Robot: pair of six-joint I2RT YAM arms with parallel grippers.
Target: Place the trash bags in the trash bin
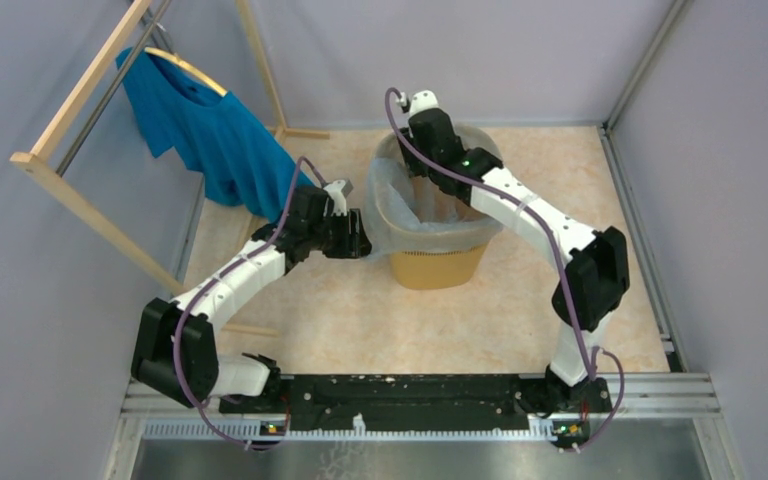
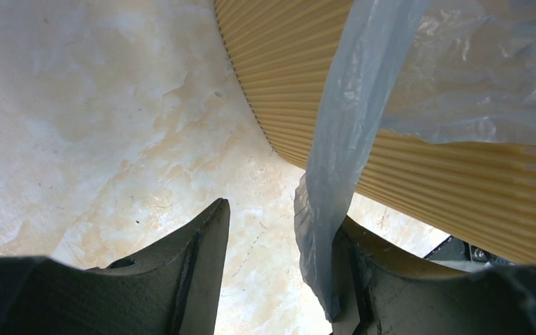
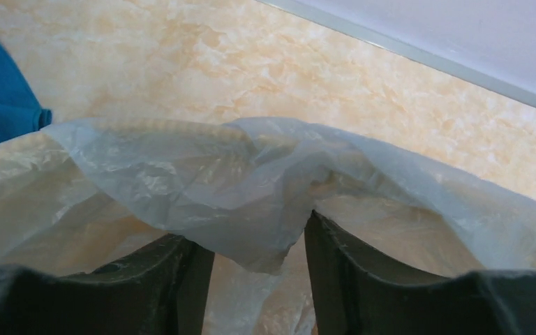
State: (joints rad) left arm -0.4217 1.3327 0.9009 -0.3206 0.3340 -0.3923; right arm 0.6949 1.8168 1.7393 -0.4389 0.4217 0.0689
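Beige marbled tabletop [image 1: 360, 320], grey walls. Trash bag [image 1: 400, 225] draped over trash bin [image 1: 438, 268] rim. Left gripper [image 2: 279, 216] parted, film strip against one finger, unclamped. Right gripper [image 3: 258, 230] parted under film. Step: seating bag; next likely pinch loose edge, push inward.

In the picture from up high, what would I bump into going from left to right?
First the pale wooden clothes rack, then the bright blue T-shirt, the left gripper, and the yellow-orange mesh plastic trash bin.

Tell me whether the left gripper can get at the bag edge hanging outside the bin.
Probably yes: the left gripper is open beside the trash bin, and a strip of the trash bag hangs against one finger.
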